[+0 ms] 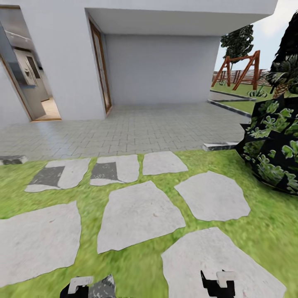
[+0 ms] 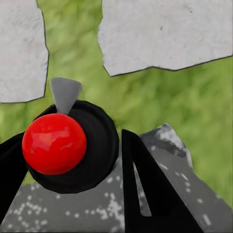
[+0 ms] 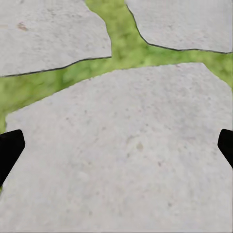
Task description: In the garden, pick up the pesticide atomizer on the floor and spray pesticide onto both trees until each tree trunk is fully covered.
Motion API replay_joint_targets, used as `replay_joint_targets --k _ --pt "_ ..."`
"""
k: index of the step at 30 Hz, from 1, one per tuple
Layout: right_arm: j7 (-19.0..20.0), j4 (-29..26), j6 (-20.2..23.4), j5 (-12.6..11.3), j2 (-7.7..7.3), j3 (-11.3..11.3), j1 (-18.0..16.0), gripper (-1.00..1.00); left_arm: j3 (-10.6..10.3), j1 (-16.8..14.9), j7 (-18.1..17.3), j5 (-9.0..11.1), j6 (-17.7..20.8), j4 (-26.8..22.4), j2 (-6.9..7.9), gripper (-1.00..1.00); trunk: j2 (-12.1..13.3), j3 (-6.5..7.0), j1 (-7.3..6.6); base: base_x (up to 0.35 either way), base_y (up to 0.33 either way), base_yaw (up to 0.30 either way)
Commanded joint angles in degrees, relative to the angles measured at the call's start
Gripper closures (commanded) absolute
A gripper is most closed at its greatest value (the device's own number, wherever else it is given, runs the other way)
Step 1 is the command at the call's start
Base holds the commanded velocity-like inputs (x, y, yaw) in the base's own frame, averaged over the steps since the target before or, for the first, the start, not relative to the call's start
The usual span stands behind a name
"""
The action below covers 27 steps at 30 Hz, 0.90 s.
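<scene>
Grass lawn with pale stepping stones is lying beneath both grippers. Left gripper is pinching the red-topped atomizer; right gripper is spread wide. White house is standing ahead.

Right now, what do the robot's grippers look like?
Both are black with white blocks on top, seen low in the head view: left gripper, right gripper. Close up, the left gripper's fingers are flat black wedges, one with a narrow slot.
</scene>
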Motion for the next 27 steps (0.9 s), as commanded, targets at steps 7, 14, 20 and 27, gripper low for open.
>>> replay_joint_targets --k 7,14,20,27 --pt "-0.01 0.03 -0.17 0.07 -0.01 0.02 -0.02 -1.0 0.01 -0.05 -0.01 -0.05 -0.2 0.07 -0.11 1.0 -0.02 -0.05 -0.01 0.0 0.0 0.275" --pt "-0.01 0.03 -0.17 0.07 0.04 0.02 -0.02 -1.0 0.14 -0.05 0.07 0.05 -0.2 0.07 -0.07 1.0 -0.02 0.08 -0.01 0.0 0.0 0.275" --pt "-0.01 0.03 -0.17 0.07 0.07 0.02 -0.02 -1.0 0.14 -0.05 0.06 0.06 -0.2 0.07 -0.03 1.0 -0.02 0.22 -0.01 0.0 0.0 0.275" --pt "-0.01 0.03 -0.17 0.07 0.07 0.07 -0.02 -1.0 0.14 -0.05 0.07 0.06 -0.2 0.09 -0.02 1.0 -0.02 0.39 -0.01 0.0 0.0 0.275"
